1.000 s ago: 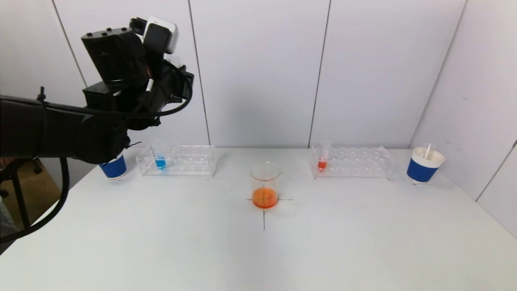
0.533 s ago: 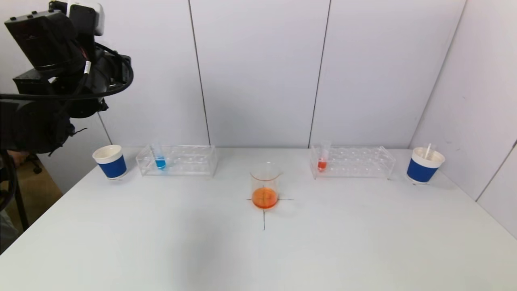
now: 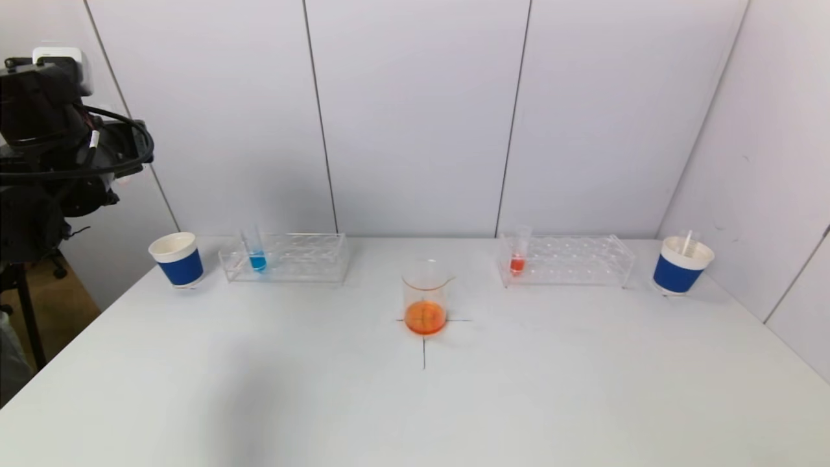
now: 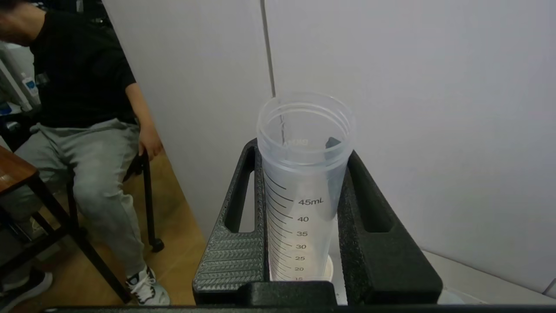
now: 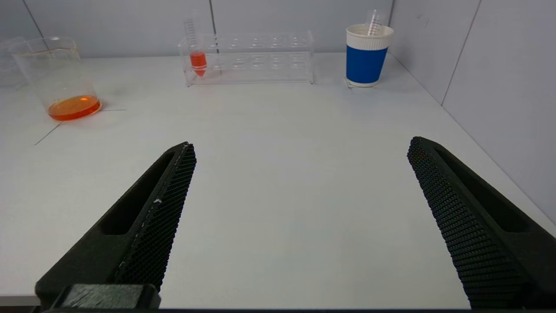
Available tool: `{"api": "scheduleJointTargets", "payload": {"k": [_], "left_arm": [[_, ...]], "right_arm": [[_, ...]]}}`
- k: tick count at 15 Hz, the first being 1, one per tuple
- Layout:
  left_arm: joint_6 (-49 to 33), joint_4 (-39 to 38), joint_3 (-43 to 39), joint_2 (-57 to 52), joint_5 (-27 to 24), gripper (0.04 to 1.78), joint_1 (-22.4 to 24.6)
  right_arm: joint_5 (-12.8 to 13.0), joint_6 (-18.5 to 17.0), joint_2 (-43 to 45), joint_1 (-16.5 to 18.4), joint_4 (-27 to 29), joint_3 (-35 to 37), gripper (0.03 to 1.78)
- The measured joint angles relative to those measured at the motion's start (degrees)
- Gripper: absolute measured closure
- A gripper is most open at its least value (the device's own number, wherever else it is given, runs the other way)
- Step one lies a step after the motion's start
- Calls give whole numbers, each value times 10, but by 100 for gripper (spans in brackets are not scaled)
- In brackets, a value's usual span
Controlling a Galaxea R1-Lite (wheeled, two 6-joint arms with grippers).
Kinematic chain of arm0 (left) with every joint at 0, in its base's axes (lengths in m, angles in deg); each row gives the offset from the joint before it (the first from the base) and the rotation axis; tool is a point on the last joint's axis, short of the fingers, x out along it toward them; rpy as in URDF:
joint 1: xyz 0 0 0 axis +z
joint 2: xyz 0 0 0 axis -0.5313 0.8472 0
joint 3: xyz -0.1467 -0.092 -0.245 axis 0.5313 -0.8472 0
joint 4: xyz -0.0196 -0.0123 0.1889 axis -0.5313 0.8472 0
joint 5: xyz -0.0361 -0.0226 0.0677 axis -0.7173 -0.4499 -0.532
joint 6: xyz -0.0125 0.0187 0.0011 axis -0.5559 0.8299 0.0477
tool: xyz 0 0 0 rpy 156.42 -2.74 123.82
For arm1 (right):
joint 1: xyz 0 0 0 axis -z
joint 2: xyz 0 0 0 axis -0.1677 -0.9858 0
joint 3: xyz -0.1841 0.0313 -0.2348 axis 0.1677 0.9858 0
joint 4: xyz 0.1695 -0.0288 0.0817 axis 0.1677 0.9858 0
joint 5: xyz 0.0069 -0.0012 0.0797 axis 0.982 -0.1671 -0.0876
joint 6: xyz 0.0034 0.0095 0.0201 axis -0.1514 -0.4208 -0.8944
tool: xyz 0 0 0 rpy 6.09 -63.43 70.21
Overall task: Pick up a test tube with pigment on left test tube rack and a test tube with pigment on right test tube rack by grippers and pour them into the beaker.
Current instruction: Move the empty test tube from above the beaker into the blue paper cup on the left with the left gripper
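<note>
Clear, emptied tube (image 4: 304, 182) sits clamped in the left claw (image 4: 304, 208), off the worktop's left edge; discarding it into the blue cup (image 3: 176, 258) looks next. Right claw (image 5: 299, 208) gapes wide, well short of the red tube (image 5: 197, 58)

Pale panelled walls (image 3: 415, 117) enclose a white table (image 3: 415, 402); wooden floor (image 4: 173, 243) lies beyond its left edge.
</note>
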Motion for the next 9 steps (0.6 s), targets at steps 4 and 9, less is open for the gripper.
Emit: {"api": "scheduleJointTargets", "payload": {"k": [4,9], "left_arm": [[-27,-7,-10,27,-12,136,31],[-49,-51,-10,86,-46,136,66]], "right_arm": [[0,0,0,0,0,0,4],[0,0,0,0,0,0,4]]}}
